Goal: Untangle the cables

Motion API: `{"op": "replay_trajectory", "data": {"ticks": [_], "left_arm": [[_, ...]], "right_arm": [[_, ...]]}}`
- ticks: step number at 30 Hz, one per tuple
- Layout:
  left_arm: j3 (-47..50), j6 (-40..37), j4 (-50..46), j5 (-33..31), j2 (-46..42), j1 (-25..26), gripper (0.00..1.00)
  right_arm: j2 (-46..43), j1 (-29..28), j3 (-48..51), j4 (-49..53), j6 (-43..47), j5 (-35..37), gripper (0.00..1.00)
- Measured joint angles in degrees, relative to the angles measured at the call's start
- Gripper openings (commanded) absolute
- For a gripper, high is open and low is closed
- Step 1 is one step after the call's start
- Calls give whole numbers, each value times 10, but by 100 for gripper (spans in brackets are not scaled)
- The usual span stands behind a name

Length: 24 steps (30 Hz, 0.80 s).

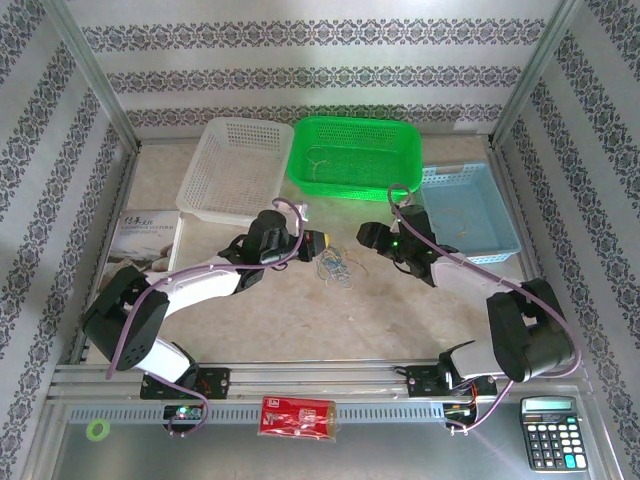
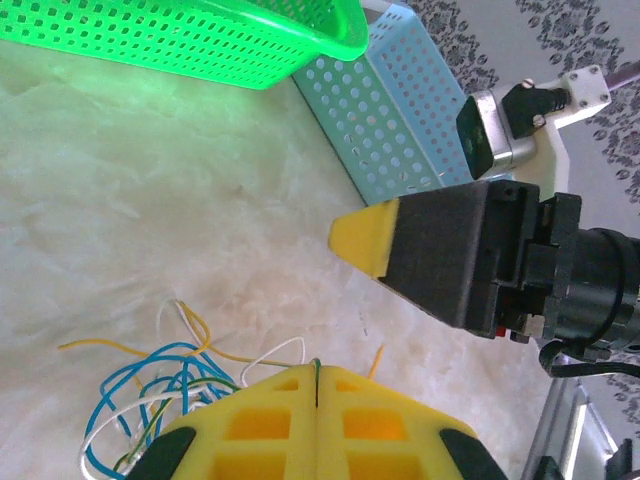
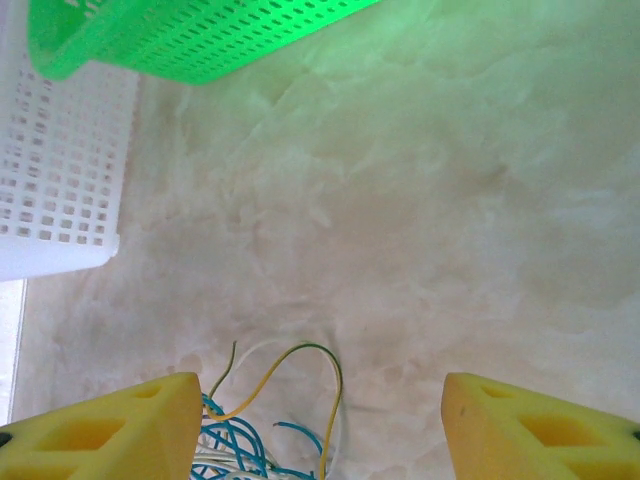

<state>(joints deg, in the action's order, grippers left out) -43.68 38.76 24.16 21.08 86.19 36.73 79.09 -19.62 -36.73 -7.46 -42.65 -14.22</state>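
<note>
Green basket (image 1: 360, 165) and blue basket (image 1: 480, 200) hold stray wires (image 1: 322, 160), cables (image 1: 335, 268) tangled on beige counter (image 1: 300, 315), left gripper (image 2: 315, 378) jaws clenched, right gripper (image 3: 320, 388) jaws released.

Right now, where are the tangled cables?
In the top view, the cables lie mid-table between the left pincer and the right pincer, near the green basket.

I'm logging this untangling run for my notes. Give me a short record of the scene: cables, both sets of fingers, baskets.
cables: tangled pile on the table, between the two arms' tips
left fingers: shut, seemingly pinching one strand of the pile
right fingers: open, holding nothing, close to the pile
baskets: white basket, green basket, blue basket, in a row behind the pile
</note>
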Motion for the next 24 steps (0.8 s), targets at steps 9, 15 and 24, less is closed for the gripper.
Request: {"op": "replay_trajectory", "data": {"ticks": [9,15,24], "left_arm": [[3,32,37,12,0,-1,0],[3,40,44,12,3,-1,0],[4,47,53,12,11,-1,0]], "right_arm": [[-48,0,0,13,-13,-30,65],[-94,-13,14,-5,-54,-41,66],[-108,-71,46,-24,-97,-28,66]]}}
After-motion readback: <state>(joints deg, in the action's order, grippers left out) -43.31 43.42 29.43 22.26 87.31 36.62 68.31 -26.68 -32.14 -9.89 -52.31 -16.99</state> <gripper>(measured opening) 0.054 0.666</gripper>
